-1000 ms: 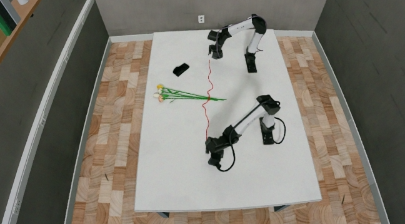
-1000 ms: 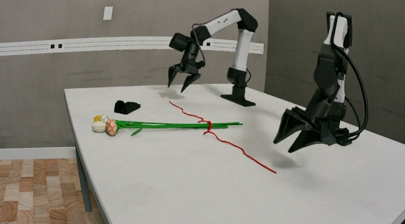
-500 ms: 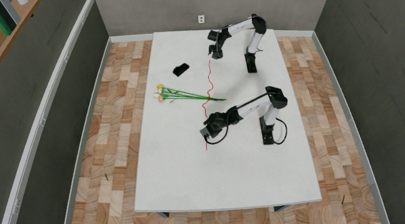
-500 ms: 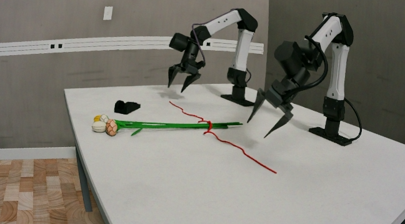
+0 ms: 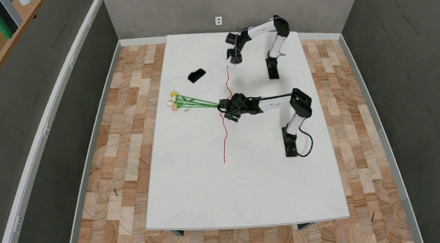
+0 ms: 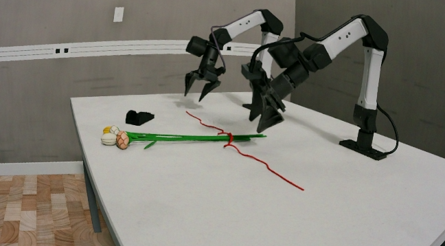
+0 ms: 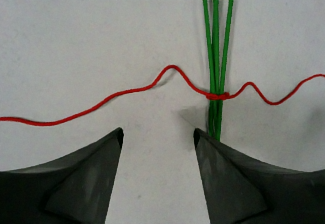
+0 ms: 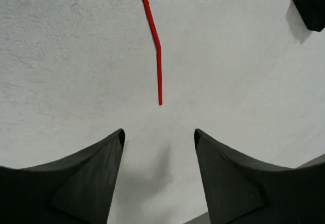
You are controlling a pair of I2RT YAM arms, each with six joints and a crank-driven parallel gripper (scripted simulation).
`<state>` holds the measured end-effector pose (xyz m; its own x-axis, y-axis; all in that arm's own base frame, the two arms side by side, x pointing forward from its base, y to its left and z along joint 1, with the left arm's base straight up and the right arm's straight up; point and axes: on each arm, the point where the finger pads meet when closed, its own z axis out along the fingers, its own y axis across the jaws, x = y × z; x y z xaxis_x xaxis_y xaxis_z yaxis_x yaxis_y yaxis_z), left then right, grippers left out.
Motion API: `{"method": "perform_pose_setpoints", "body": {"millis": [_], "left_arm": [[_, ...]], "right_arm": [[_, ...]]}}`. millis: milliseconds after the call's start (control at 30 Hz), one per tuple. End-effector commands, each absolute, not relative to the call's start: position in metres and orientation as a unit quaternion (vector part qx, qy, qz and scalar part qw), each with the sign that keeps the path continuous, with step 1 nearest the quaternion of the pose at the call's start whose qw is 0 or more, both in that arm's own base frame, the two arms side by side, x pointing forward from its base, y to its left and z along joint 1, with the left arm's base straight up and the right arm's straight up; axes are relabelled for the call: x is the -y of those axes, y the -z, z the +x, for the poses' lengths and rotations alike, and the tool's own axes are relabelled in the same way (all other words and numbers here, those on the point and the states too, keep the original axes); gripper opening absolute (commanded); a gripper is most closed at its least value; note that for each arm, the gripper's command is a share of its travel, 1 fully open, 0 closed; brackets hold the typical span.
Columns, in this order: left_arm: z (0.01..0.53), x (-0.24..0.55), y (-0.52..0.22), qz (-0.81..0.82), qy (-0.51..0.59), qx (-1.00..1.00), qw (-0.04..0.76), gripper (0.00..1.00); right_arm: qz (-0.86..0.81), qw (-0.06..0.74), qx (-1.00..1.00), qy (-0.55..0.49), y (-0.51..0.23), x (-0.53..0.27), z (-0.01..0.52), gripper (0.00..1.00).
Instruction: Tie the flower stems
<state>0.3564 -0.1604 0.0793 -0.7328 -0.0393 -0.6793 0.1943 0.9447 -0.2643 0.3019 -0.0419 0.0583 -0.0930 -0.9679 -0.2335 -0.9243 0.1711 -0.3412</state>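
The green flower stems point(image 5: 200, 104) point(image 6: 189, 137) point(image 7: 215, 50) lie on the table and look straight. The red cord point(image 5: 224, 147) point(image 6: 283, 178) point(image 7: 91, 109) point(image 8: 159, 75) goes round them. Its knot point(image 6: 231, 137) point(image 7: 217, 96) sits close against the stems, which draw together there and fan out slightly toward the blooms. Both cord tails lie loose and wavy. My left gripper point(image 6: 255, 126) point(image 7: 158, 130) is open and empty, above the table by the stems' cut ends. My right gripper point(image 6: 193, 98) point(image 8: 159, 131) is open and empty, above the table just beyond the far cord end.
A small black block point(image 5: 197, 75) point(image 6: 139, 118) point(image 8: 316, 12) lies on the table, on the far side of the blooms point(image 5: 174, 101) point(image 6: 115, 137). The left arm covers the knot and the cut stem ends in the top view. A loose leaf point(image 6: 150, 144) lies beside the stems.
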Motion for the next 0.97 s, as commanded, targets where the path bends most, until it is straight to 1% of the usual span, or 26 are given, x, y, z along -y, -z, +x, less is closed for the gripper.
{"method": "perform_pose_setpoints", "body": {"millis": [0,167,300,933], "left_arm": [[0.368,0.195,-0.092,0.155,0.135,-0.891,0.405,0.69],[0.362,0.236,-0.092,0.245,0.128,-0.869,0.411,0.69],[0.357,0.253,-0.091,0.279,0.125,-0.861,0.406,0.69],[0.355,0.262,-0.098,0.283,0.135,-0.856,0.412,0.69]], "right_arm": [[-0.643,0.212,-0.733,0.060,-0.067,0.042,0.308,0.69],[-0.643,0.212,-0.733,0.060,-0.067,0.042,0.308,0.69],[-0.643,0.212,-0.733,0.060,-0.067,0.042,0.308,0.69],[-0.643,0.212,-0.733,0.060,-0.067,0.042,0.308,0.69]]}}
